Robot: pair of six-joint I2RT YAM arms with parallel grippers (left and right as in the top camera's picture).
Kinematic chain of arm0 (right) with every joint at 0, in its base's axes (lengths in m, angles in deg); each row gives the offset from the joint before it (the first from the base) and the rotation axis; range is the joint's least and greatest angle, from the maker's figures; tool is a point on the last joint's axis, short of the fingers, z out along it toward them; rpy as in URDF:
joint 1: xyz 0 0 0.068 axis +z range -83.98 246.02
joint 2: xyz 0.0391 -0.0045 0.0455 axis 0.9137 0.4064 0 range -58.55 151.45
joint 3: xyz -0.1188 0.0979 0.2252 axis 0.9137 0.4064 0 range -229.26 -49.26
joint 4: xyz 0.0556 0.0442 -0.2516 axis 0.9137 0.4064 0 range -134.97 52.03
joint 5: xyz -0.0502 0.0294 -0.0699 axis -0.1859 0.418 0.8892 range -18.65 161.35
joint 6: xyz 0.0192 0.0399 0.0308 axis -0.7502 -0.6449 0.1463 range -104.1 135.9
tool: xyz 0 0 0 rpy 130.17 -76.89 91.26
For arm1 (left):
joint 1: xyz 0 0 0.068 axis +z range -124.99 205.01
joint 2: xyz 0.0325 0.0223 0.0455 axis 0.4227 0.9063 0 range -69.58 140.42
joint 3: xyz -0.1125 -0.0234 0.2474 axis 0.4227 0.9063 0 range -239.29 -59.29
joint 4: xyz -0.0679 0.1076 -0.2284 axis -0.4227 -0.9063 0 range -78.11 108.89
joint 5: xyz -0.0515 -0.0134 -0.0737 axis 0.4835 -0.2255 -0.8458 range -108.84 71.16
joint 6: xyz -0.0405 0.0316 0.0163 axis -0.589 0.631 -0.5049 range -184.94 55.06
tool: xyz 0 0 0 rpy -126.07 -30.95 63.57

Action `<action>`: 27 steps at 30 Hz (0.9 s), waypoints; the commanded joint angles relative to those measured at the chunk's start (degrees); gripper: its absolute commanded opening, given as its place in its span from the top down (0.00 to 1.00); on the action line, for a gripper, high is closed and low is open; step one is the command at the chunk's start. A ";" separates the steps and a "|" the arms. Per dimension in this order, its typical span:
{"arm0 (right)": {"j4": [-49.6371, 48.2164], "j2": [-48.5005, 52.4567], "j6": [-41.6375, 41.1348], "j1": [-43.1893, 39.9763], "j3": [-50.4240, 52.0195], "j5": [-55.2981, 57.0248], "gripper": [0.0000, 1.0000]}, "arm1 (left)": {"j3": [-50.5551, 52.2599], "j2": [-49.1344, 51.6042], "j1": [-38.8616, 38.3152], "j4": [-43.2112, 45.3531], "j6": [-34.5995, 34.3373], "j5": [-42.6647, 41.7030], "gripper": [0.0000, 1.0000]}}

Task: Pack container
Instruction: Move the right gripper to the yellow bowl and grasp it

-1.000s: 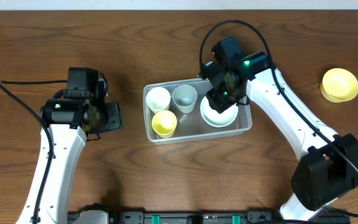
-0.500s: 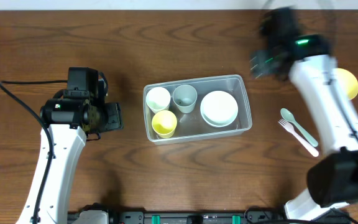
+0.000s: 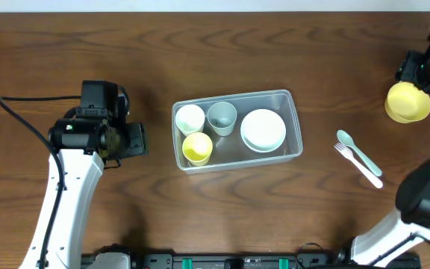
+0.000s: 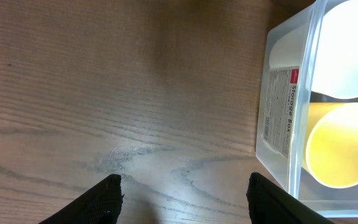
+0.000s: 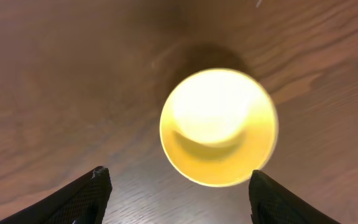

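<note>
Nearest the arm bases, a white fork [image 3: 360,166] and a pale green spoon [image 3: 355,148] are laid side by side on the wooden worktop [image 3: 125,45], right of the container [image 3: 298,127] (contact between the two cannot be resolved). The container is set upright at mid-worktop, long side running left to right. Four items are seated in it: a yellow cup [image 3: 197,147] at the near left corner, a white bowl [image 3: 263,129] filling the right half, a white cup [image 3: 189,117] at the far left corner, and a grey cup [image 3: 222,116] between the white cup and the bowl. The left tool [image 4: 183,186] is parked left of the container, near it but apart, fingers partly spread, nothing gripped. In the left wrist view a "Storage Box" label [image 4: 277,112] is read on the container's short wall. Farthest out, at the right edge, a yellow bowl [image 3: 407,101] is stood mouth-up, well apart from the container. The right tool [image 5: 180,190] is hung above it, fingers wide apart and clear of the bowl, nothing held.
</note>
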 commanded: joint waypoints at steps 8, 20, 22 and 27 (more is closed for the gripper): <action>0.13 11.58 1.88 -0.35 -0.15 -2.40 0.26 | 0.22 -0.26 0.31 -0.07 0.13 -0.15 0.35; 1.18 14.53 1.86 -0.35 -0.09 -2.38 0.65 | 0.22 -0.26 0.31 -0.07 0.13 -0.15 0.35; 1.31 14.53 1.86 -0.35 -0.07 -2.38 0.75 | 0.22 -0.26 0.31 -0.07 0.13 -0.15 0.35; 1.77 14.53 1.86 -0.35 0.09 -2.38 0.85 | 0.22 -0.26 0.31 -0.07 0.13 -0.15 0.35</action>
